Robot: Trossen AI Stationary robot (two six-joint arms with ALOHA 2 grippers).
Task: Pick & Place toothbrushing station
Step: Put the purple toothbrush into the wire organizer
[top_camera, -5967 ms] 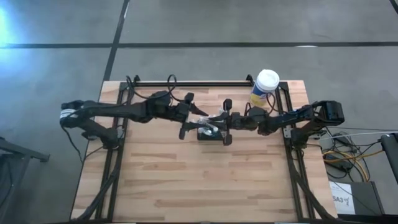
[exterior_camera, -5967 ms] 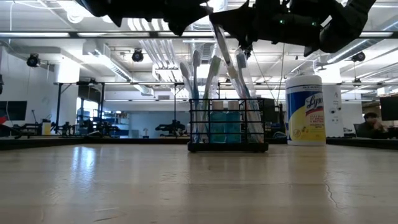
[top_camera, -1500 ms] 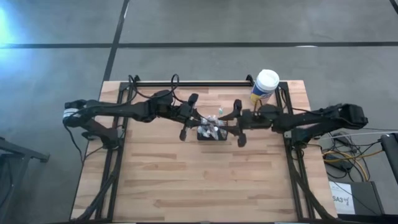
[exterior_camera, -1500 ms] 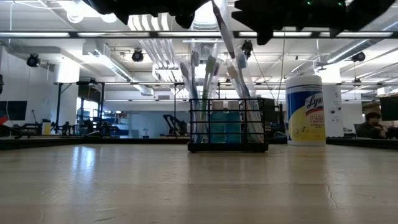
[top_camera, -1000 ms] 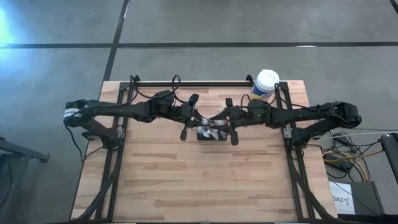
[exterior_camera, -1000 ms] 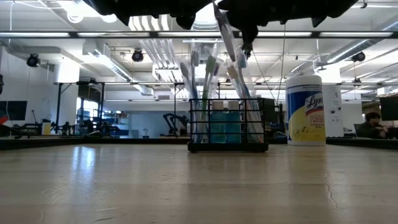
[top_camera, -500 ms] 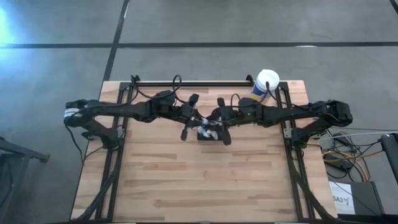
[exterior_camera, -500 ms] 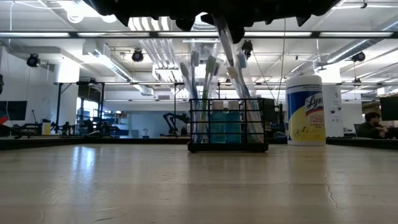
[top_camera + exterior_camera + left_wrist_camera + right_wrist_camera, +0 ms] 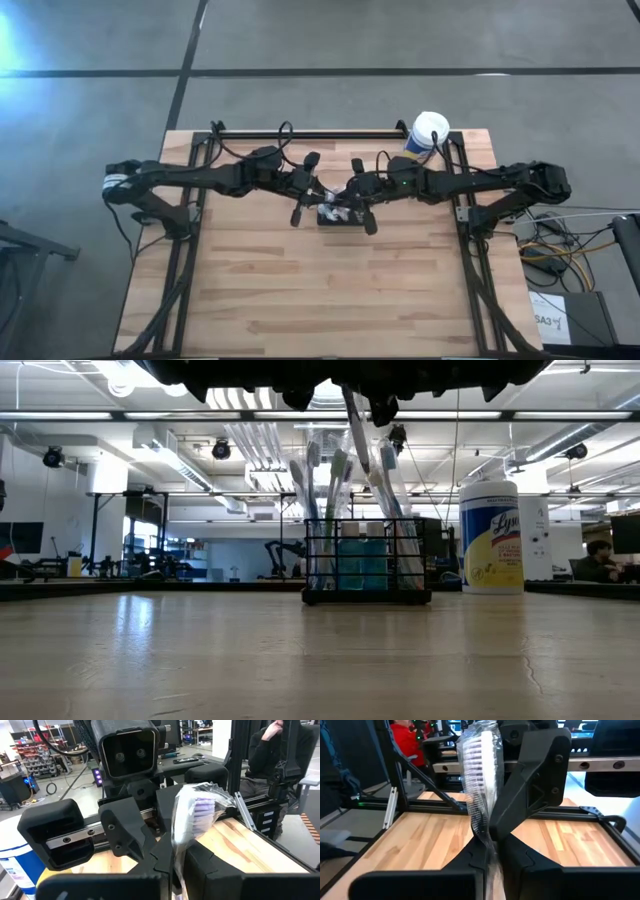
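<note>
The toothbrushing station (image 9: 366, 559), a small black wire caddy, is seen standing upright on the counter (image 9: 330, 290), in the far half and about midway between left and right. It is filled with upright toothbrushes (image 9: 330, 500), whose heads rise well above its rim. One wrapped toothbrush (image 9: 479, 775) is in the air above the caddy and is clamped from both sides. The left gripper (image 9: 312, 192) is placed just left of the station and above it, its fingers closed on that wrapped toothbrush (image 9: 192, 820). The right gripper (image 9: 352, 195) is placed just right of the station, also above it, and is likewise pinched shut on the same wrapped brush, so that the two grippers face each other over the caddy, nearly touching. A yellow canister (image 9: 491, 538) with a white lid is set to the right of the station, well apart from it, near the counter's far right corner.
</note>
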